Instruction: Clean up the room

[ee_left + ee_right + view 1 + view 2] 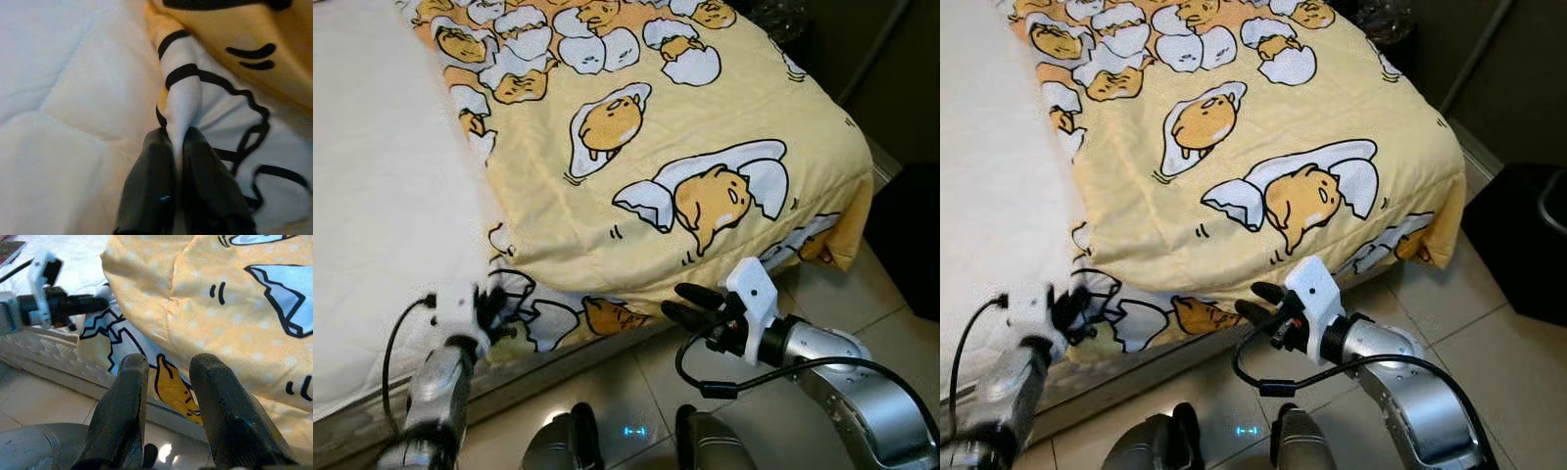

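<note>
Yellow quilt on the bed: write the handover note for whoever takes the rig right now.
Left gripper: shut on a fold of the yellow quilt at its lower edge, beside the bare white mattress.
Right gripper: open, holding nothing, fingers pointed at the quilt's hanging front edge just above the tiled floor.
Quilt: lying over the right side of the bed, with its front edge hanging over the near edge; the left part of the mattress is uncovered.
Done: one hold taken on the edge.
Left: probably take a second hold with the right gripper, then pull the quilt flat over the mattress.
</note>
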